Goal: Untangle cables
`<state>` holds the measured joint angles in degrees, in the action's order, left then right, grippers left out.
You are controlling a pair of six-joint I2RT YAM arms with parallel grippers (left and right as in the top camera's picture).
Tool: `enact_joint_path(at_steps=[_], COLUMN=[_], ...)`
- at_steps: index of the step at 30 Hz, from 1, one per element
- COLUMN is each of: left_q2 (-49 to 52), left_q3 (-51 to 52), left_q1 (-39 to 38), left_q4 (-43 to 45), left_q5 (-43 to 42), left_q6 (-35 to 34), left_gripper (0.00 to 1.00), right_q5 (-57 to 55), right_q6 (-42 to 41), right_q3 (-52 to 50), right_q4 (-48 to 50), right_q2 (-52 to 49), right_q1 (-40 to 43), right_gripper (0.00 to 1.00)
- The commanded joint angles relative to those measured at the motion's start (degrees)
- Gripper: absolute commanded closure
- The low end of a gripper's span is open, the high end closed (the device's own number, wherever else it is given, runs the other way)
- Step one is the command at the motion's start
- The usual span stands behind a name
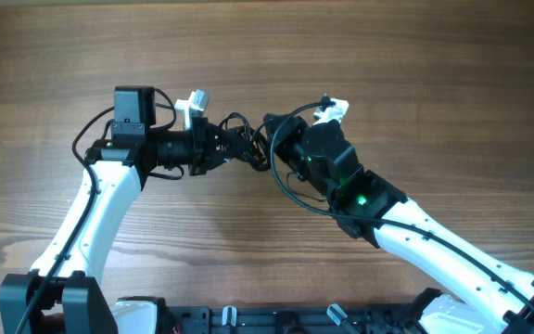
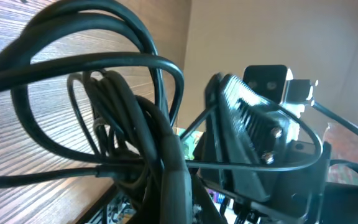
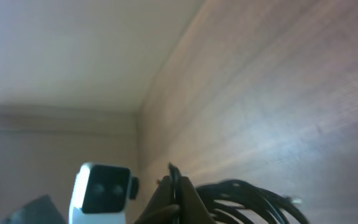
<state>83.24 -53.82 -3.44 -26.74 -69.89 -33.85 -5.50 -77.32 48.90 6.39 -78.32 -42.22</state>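
Note:
A tangle of black cables (image 1: 244,144) hangs between my two grippers above the wooden table (image 1: 387,74). My left gripper (image 1: 221,148) is shut on the left side of the bundle; in the left wrist view the cable loops (image 2: 123,124) fill the frame close up. My right gripper (image 1: 281,139) is shut on a strand of the bundle; in the right wrist view its closed fingertips (image 3: 178,186) pinch a cable (image 3: 247,199). A loose black loop (image 1: 295,195) droops below the right gripper. A white camera block sticks up by the left gripper, another white camera block by the right.
The right gripper's body (image 2: 260,124) shows close in the left wrist view. The left arm's white camera block (image 3: 101,193) shows in the right wrist view. Bare wooden tabletop lies all round the arms.

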Motion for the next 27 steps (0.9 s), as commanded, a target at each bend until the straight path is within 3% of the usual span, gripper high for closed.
enact_joint_path(at_steps=[1,11,18,20,23,27], left_q2=[-0.61,-0.61,-0.61,-0.61,-0.61,-0.61], left_q3=[0.26,0.26,0.26,0.26,0.26,0.26], left_q1=[-0.15,-0.15,-0.22,-0.20,-0.20,-0.22], left_q4=[0.70,7.37,7.67,7.67,6.78,2.64], left_q5=[0.59,0.52,0.09,-3.32,-8.00,-8.04], left_q6=[-2.69,-8.66,-7.85,0.20,12.66,30.05], left_gripper=[0.96,0.96,0.96,0.96,0.96,0.96], right_q5=[2.84,8.61,7.87,6.51,12.98,32.24], right_q6=[-1.14,4.83,13.86,19.74,21.77,21.62], right_q3=[0.37,0.37,0.37,0.37,0.37,0.37], right_q4=[-1.77,-12.50,-10.27,-6.73,-1.57,9.92], right_q2=[-0.22,-0.24,-0.22,-0.20,0.07,0.09], right_q1=[-0.31,-0.31,0.74,3.93,8.96,16.00], right_gripper=[0.96,0.96,0.96,0.96,0.96,0.96])
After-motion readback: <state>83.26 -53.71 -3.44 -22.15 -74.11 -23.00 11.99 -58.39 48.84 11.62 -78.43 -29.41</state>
